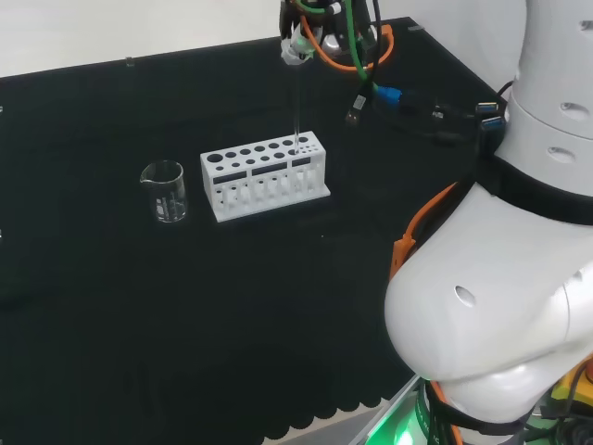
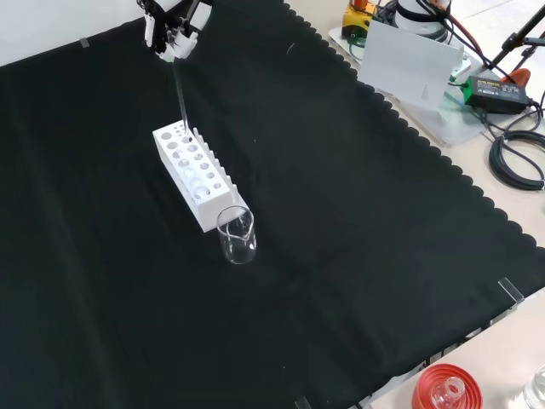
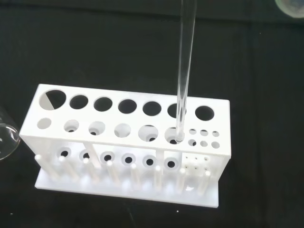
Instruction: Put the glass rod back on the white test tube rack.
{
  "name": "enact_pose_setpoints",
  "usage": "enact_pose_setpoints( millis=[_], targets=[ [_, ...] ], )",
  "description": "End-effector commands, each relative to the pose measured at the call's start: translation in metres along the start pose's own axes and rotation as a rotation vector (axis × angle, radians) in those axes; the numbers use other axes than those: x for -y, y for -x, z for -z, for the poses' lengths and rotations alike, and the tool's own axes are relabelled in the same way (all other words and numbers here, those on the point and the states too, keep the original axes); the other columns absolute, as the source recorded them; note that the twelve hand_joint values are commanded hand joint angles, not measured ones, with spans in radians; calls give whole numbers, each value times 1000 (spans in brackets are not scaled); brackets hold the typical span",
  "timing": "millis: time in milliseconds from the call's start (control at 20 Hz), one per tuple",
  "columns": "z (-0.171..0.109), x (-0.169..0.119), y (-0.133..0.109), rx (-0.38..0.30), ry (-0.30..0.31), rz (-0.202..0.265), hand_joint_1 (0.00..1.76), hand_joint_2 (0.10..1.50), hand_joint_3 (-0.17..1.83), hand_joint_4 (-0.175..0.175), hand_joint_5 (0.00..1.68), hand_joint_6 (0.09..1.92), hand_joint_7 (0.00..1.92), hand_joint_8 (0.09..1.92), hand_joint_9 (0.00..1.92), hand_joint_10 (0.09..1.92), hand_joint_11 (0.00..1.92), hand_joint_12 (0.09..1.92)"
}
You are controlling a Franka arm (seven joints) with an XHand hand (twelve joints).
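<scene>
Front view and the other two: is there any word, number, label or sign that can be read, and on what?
None can be read.
White test tube rack: plain, no markings.
Beaker: no scale marks can be made out.
Glass rod: plain.
Black box at the bench edge in the front view: label too small to read.

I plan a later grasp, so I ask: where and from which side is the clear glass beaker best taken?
Grip the clear glass beaker around its side wall, from the side away from the white test tube rack. It stands upright, close beside the rack's end.
</scene>
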State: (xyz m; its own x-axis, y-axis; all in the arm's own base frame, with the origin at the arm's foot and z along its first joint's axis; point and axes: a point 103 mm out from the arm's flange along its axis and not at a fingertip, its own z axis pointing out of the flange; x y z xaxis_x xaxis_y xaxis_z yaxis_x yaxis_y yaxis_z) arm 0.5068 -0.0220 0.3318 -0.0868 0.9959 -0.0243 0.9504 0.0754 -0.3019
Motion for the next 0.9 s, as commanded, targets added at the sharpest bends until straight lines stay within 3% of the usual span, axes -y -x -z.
enact_pose_setpoints(
  millis=[50, 350, 900],
  targets=[
    [-8, -4, 5, -4, -13, -3, 1184, 1186, -175, -175, 1011, 990, 1575, 549, 1809, 258, 1627, 581],
    [-26, -15, 4, -10, -43, 1, 1184, 1186, -175, -175, 1012, 989, 1575, 547, 1809, 257, 1627, 581],
    [-50, -51, -15, 4, -85, 61, 1184, 1186, -175, -175, 1012, 989, 1572, 544, 1810, 256, 1628, 581]
  ],
)
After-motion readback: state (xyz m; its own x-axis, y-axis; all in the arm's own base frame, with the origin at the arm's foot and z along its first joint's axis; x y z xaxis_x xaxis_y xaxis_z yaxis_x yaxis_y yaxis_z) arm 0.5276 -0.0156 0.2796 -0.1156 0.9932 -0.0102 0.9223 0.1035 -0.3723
